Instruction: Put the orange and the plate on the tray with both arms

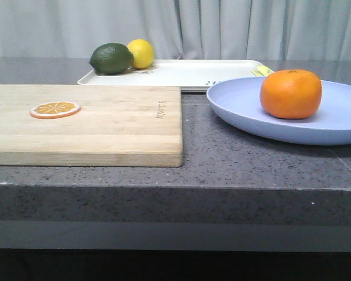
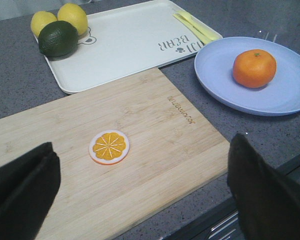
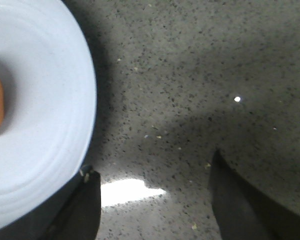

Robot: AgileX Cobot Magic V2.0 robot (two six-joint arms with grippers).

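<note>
The orange (image 1: 291, 93) sits on the pale lavender-blue plate (image 1: 245, 104) at the right of the counter; both also show in the left wrist view, the orange (image 2: 254, 68) on the plate (image 2: 290, 95). The white tray (image 1: 187, 73) lies behind, and its printed marks show in the left wrist view (image 2: 135, 45). My left gripper (image 2: 140, 192) is open and empty, above the near part of the wooden cutting board (image 2: 155, 150). My right gripper (image 3: 152, 192) is open, low over bare counter, one finger (image 3: 85, 200) right next to the plate's rim (image 3: 65, 115). Neither gripper shows in the front view.
A dark green lime (image 1: 111, 58) and a yellow lemon (image 1: 141, 52) sit at the tray's left end; the left wrist view shows two lemons (image 2: 65, 17). A yellow-green utensil (image 2: 196, 27) lies at the tray's other end. An orange slice (image 1: 55, 109) lies on the cutting board (image 1: 105, 126).
</note>
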